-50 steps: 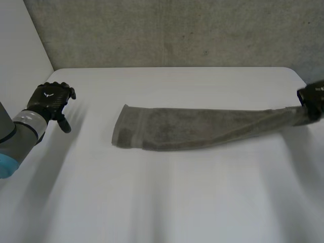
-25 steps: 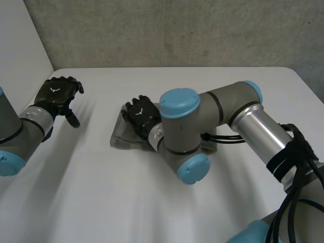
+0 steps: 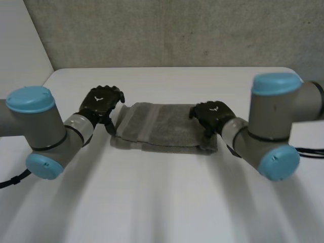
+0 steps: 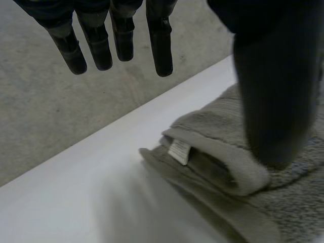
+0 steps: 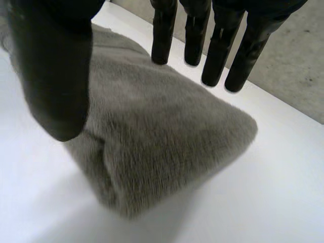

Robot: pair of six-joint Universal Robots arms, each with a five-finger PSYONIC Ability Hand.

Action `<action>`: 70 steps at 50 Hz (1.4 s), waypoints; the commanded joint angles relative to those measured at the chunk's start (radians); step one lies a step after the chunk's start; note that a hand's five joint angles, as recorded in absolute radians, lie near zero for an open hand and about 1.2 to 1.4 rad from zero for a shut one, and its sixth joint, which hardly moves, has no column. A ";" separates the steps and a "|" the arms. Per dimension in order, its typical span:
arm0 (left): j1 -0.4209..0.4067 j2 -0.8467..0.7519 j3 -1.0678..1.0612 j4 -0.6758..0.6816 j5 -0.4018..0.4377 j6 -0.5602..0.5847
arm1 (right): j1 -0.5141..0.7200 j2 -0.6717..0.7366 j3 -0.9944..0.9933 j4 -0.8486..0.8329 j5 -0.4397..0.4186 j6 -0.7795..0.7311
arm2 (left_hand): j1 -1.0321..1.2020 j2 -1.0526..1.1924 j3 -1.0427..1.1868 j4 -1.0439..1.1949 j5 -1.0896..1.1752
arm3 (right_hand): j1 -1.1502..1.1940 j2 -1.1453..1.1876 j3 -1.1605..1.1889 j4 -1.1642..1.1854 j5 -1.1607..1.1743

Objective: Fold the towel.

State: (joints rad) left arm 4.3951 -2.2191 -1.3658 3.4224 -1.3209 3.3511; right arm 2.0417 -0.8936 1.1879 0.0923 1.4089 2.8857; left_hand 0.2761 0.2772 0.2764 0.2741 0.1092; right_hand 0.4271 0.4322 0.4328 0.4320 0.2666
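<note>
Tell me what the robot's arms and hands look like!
The left arm and right arm are fat grey tubes with round joints and light-blue caps. The left hand and right hand are black, like gloves, each with a small white mark on its back. Their fingers are slim dark rods.

The folded towel [image 3: 162, 126] lies across the middle of the tabletop [image 3: 162, 202], nearer its far edge, with the wall [image 3: 177, 30] behind. My left fingers [image 4: 161, 40] are at the towel's left end and my right fingers [image 5: 164, 30] over its right end. My arms flank it on either side.
</note>
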 commanded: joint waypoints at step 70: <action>0.030 0.412 -0.495 -0.020 -0.004 0.048 | -0.007 -0.311 0.429 -0.163 -0.107 -0.054 | -0.027 -0.028 -0.028 -0.025 -0.035 | 0.969 0.964 0.963 0.964 0.955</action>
State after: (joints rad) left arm 4.3907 -1.8542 -1.8835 3.4069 -1.3283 3.3932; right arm 1.8764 -1.2353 1.7511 -0.1036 1.2828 2.7639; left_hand 0.3061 0.3117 0.3178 0.3192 0.0980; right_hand 1.3273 1.3005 1.3479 1.3467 1.1675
